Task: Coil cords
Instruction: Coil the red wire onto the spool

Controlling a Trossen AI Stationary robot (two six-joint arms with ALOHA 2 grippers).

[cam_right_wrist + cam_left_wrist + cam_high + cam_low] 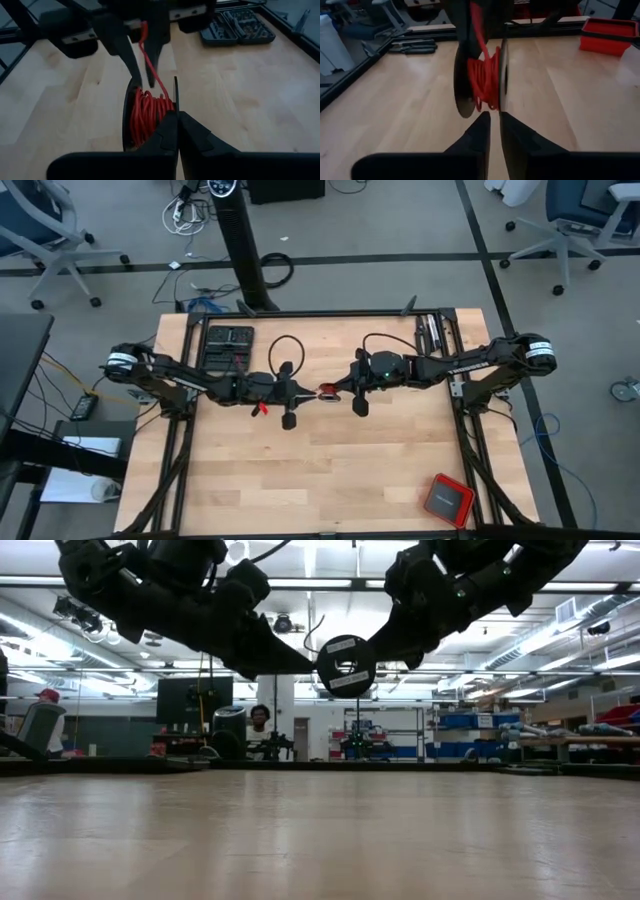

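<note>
Spool (346, 665) hangs mid-air at frame center, red cord (147, 117) wound on it, clamped by its rim in the right gripper (176, 116). Left gripper (494, 116) faces it just beside, fingers a slit apart, cord strand running up to it.

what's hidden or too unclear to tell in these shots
- Red cord on the spool: its free end runs up between the left hand's fingers in the right wrist view; where it ends is hidden.
- Right hand: high view too small to show its grip on the spool.
- Red box: contents not visible, lid shut.
- Left wrist view: spool blurred, cord turns uncountable.
</note>
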